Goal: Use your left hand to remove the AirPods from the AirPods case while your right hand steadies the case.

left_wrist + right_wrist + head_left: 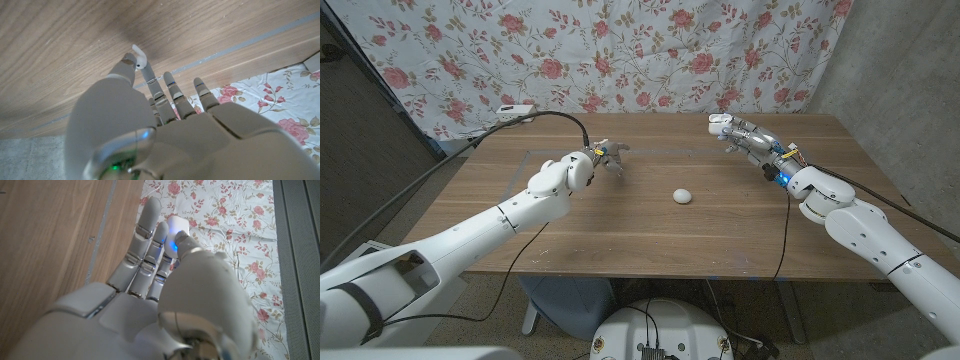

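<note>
From the head camera, the small white rounded object (682, 196) lay alone on the brown wooden table (650, 235); too small to read, it was probably an egg. The left hand (603, 157) hovered on the left of that object and somewhat farther back, apart from it, fingers drawn together around something too tiny to make out there. The right hand (745, 134) was raised to the right of the object and well beyond it, near the table's far edge, with a white lump at its fingertips. Behind the table hung a rose-patterned cloth (620, 50).

In the left wrist view, the left hand (165, 115) pinched a small white earbud with a short stem (138, 56) between the thumb and a neighbouring finger, just above the wood. The other fingers (206, 95) reached out straight. The palm was hidden.

In the right wrist view, the right hand (165, 275) held a small white rounded piece (176, 226) between thumb and fingertips, lit by a blue glow; most of it was covered, so its shape stayed uncertain.
</note>
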Motion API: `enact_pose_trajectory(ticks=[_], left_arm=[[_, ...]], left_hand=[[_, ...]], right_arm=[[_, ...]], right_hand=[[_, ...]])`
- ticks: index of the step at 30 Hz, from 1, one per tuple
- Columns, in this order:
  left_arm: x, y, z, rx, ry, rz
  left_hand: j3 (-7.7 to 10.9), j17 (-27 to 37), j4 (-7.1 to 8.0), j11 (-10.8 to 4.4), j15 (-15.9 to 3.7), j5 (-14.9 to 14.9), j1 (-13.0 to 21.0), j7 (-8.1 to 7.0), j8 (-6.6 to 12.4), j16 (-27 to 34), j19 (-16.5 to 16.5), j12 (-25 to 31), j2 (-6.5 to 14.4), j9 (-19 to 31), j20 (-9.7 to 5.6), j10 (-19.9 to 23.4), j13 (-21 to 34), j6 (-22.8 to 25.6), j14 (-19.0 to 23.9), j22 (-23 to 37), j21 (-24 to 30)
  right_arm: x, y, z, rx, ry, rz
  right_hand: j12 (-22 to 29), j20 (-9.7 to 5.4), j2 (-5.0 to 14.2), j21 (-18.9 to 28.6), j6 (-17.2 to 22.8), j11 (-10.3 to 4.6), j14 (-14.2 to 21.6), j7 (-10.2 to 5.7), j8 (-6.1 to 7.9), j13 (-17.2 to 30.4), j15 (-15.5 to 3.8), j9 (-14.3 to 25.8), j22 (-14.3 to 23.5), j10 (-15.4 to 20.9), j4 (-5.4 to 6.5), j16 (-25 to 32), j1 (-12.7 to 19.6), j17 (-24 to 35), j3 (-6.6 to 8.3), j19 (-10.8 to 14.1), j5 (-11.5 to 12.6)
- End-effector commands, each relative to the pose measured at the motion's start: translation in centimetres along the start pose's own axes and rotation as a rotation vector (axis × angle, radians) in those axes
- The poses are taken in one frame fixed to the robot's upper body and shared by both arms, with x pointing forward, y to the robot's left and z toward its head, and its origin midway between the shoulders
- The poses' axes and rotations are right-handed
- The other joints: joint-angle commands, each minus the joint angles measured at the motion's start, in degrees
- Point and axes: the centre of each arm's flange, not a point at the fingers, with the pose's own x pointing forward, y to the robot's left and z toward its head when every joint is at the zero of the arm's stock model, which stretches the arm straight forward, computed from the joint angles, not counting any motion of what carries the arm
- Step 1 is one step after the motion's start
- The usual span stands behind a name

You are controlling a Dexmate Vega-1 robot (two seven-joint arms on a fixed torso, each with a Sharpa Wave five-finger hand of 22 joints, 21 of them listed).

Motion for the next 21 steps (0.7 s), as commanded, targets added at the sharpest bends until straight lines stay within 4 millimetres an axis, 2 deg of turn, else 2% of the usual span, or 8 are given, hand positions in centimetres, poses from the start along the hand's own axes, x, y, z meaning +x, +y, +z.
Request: enact_pose_trajectory(ticks=[1, 8, 9, 14, 21], left_arm=[[-0.04, -0.65, -0.35, 0.033, 0.020, -0.003], [-0.37, -0.35, -0.28, 0.030, 0.009, 0.027], [-0.39, -0.30, -0.26, 0.038, 0.011, 0.035], [-0.20, -0.17, -0.12, 0.078, 0.006, 0.024], [0.09, 0.16, -0.11, 0.085, 0.000, 0.019]], left_hand=[[-0.18, 0.15, 0.02, -0.20, -1.53, 0.37, 0.06, 0.18, -0.07, -0.33, 0.38, 0.29, 0.47, 0.31, 0.15, -0.09, 0.04, 0.22, 1.30, 0.21, 0.06], [-0.07, -0.03, 0.59, -0.28, -0.91, 0.29, -0.62, -0.06, -0.04, -1.18, 0.37, -0.17, 0.81, 0.31, 0.01, -1.31, -0.46, 0.33, 0.47, 0.22, 0.04], [-0.28, -0.42, 1.09, -0.30, -0.35, 0.15, -1.71, -0.08, -0.05, -2.26, 0.31, -0.92, 0.51, 0.31, -0.13, -2.79, -1.15, 0.35, -0.69, 0.23, 0.01], [-0.39, -2.16, 2.29, -0.14, 0.01, -0.03, -5.24, 0.12, -0.01, -5.37, -0.02, -3.76, 0.09, 0.29, 0.04, -6.82, -4.04, 0.06, -2.69, 0.27, -0.13], [-0.44, -3.78, 2.47, 0.12, 0.93, -0.24, -7.38, 0.06, 0.25, -7.46, -0.33, -6.62, -0.71, 0.28, -0.01, -9.01, -6.37, -0.43, -5.10, 0.31, -0.21]], right_arm=[[-0.13, 0.13, 0.32, -0.006, -0.004, 0.011], [-0.24, 0.20, 0.45, -0.010, -0.006, 0.014], [-0.25, 0.21, 0.46, -0.010, -0.006, 0.015], [-0.29, 0.30, 0.56, -0.013, -0.006, 0.019], [-0.39, 0.27, 0.61, -0.014, -0.004, 0.016]], right_hand=[[11.77, -4.71, 0.55, 0.33, 0.34, -0.90, 2.18, 0.28, -0.10, 5.82, -6.75, 0.25, 0.06, 2.14, -0.40, -0.20, -0.06, 0.06, 0.13, -7.90, 0.31], [11.75, -4.74, 0.58, 0.40, 0.32, -0.75, 2.18, 0.26, -0.11, 5.73, -6.72, 0.24, 0.05, 2.19, -0.35, -0.25, -0.14, 0.03, 0.15, -7.99, 0.37], [11.75, -4.74, 0.53, 0.42, 0.33, -0.84, 2.22, 0.23, -0.11, 5.79, -6.78, 0.24, 0.05, 2.10, -0.38, -0.23, -0.13, 0.05, 0.13, -8.01, 0.37], [11.83, -4.73, 0.48, 0.52, 0.35, -0.73, 2.26, 0.34, -0.10, 5.88, -6.80, 0.23, 0.05, 2.15, -0.44, -0.24, -0.09, 0.05, 0.14, -8.06, 0.42], [11.78, -4.72, 0.48, 0.63, 0.31, -0.81, 2.27, 0.32, -0.12, 5.76, -6.74, 0.23, 0.06, 2.20, -0.39, -0.26, -0.17, 0.03, 0.13, -8.10, 0.45]])
